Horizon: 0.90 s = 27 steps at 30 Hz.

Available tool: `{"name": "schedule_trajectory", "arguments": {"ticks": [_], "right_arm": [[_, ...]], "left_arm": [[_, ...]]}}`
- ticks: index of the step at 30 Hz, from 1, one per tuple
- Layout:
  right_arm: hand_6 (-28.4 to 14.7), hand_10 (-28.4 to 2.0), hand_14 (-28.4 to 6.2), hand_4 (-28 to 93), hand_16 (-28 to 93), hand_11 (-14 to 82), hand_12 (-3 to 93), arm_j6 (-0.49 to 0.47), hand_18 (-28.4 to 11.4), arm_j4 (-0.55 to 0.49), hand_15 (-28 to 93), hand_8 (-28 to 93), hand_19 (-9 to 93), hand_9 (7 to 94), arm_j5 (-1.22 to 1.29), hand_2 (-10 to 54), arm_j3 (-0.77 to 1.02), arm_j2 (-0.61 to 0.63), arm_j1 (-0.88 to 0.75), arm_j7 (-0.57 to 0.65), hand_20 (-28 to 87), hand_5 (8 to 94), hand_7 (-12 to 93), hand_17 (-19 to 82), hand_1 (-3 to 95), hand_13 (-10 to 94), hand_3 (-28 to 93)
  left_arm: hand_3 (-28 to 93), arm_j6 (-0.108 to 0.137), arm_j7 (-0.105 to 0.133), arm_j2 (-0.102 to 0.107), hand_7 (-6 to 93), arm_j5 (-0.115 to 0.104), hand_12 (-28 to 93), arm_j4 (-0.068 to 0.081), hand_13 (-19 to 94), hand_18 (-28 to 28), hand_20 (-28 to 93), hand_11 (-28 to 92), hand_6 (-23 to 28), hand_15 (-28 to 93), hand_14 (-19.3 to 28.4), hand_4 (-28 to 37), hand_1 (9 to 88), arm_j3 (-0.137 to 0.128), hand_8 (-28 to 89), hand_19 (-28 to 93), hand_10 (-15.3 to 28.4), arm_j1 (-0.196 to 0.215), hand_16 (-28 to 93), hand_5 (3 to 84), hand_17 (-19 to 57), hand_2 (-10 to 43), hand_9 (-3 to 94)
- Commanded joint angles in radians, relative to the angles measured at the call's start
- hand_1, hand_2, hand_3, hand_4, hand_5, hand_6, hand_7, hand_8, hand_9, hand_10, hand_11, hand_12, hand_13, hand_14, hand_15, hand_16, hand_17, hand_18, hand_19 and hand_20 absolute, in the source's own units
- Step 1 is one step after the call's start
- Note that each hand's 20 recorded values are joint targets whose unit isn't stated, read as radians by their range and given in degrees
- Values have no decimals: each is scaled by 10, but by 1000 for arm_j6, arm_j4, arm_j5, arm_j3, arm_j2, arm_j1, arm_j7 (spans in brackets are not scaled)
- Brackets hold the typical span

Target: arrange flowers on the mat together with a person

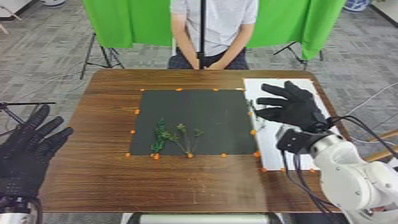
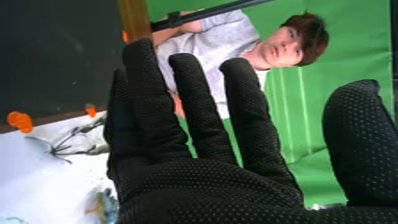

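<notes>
In the head view my right hand (image 1: 289, 107) is over the white sheet at the mat's right side, its fingers spread. My left hand (image 1: 25, 150) stays off the table's left edge with relaxed, open fingers. On the lower left part of the dark mat (image 1: 191, 112) lie green sprigs (image 1: 184, 137), apart from both hands. The right wrist view shows my right hand (image 2: 204, 185) with straight fingers and nothing held. Beside it, a thin stem with leaves (image 2: 71, 142) lies on the white sheet, partly behind the glove.
The white sheet (image 1: 275, 157) runs along the right of the mat, on the wooden table (image 1: 160, 185). Orange markers (image 1: 179, 89) surround the mat. A black pole (image 1: 202, 30) stands at the far edge. In the wrist view, another item (image 2: 107, 205) lies on the sheet.
</notes>
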Motion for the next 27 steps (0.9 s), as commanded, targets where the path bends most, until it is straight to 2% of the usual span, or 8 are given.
{"name": "schedule_trajectory", "arguments": {"ticks": [1, 3, 6, 7, 9, 16, 22, 27], "right_arm": [[-24, -206, -235, -237, 99, 126, 144, -6, -284, 10, 446, -110, 540, 511, 24, 112, 8, 21, -6, -46, 95, 504, 110, 79, 161, 409, 723], [-24, -205, -235, -237, 101, 125, 144, -8, -284, 11, 444, -110, 538, 510, 30, 112, 11, 23, -5, -51, 98, 503, 111, 78, 161, 409, 725], [-23, -204, -235, -237, 103, 124, 144, -15, -284, 15, 444, -111, 535, 510, 44, 111, 11, 27, -2, -65, 102, 501, 111, 77, 160, 409, 726], [-23, -204, -235, -237, 103, 124, 144, -13, -284, 15, 443, -111, 534, 510, 42, 111, 12, 28, -5, -67, 103, 501, 111, 76, 160, 410, 726], [-22, -203, -235, -238, 104, 123, 144, -20, -284, 18, 443, -111, 532, 509, 53, 110, 13, 27, -6, -76, 106, 500, 111, 76, 160, 410, 726], [-21, -202, -233, -237, 106, 123, 145, -34, -284, 27, 442, -111, 527, 507, 65, 107, 2, 29, 4, -84, 112, 498, 111, 75, 160, 409, 728], [-18, -201, -233, -238, 107, 122, 144, -48, -284, 28, 439, -111, 524, 508, 59, 106, 0, 24, 0, -78, 116, 499, 111, 74, 161, 409, 730], [-16, -200, -233, -238, 108, 122, 145, -53, -284, 28, 437, -112, 521, 509, 59, 104, -3, 17, 2, -75, 118, 503, 113, 73, 161, 410, 731]], "left_arm": [[747, -6, 31, 6, 83, -14, 128, 12, 216, 200, 159, 133, 29, 356, 200, -283, 146, 14, -78, 383, 137, -2, -40, 306, -70, 58, 288], [747, -8, 30, 8, 84, -11, 129, 13, 217, 202, 164, 135, 27, 354, 199, -283, 146, 21, -78, 392, 138, -9, -37, 304, -67, 58, 289], [747, 7, 70, 40, 85, -38, 128, 12, 218, 205, 167, 135, 26, 357, 201, -283, 147, 27, -79, 398, 138, 6, -33, 302, -65, 58, 289], [746, 10, 63, 37, 86, -39, 128, 9, 219, 206, 169, 135, 26, 359, 202, -283, 147, 27, -79, 401, 138, 4, -33, 301, -64, 58, 289], [745, 17, 79, 55, 86, -47, 128, 4, 221, 211, 175, 135, 26, 366, 206, -283, 147, 24, -79, 415, 138, 15, -32, 300, -62, 59, 289], [741, 15, 68, 64, 84, -45, 128, 7, 229, 220, 196, 137, 28, 390, 214, -283, 148, 29, -78, 457, 139, -2, -38, 298, -56, 62, 289], [741, 13, 62, 54, 84, -42, 128, 4, 227, 218, 185, 138, 28, 390, 215, -283, 148, 30, -78, 438, 139, 6, -42, 297, -62, 63, 288], [741, 26, 80, 73, 85, -62, 128, 2, 227, 219, 184, 139, 29, 395, 217, -283, 148, 27, -78, 439, 138, 18, -43, 297, -63, 63, 288]]}}
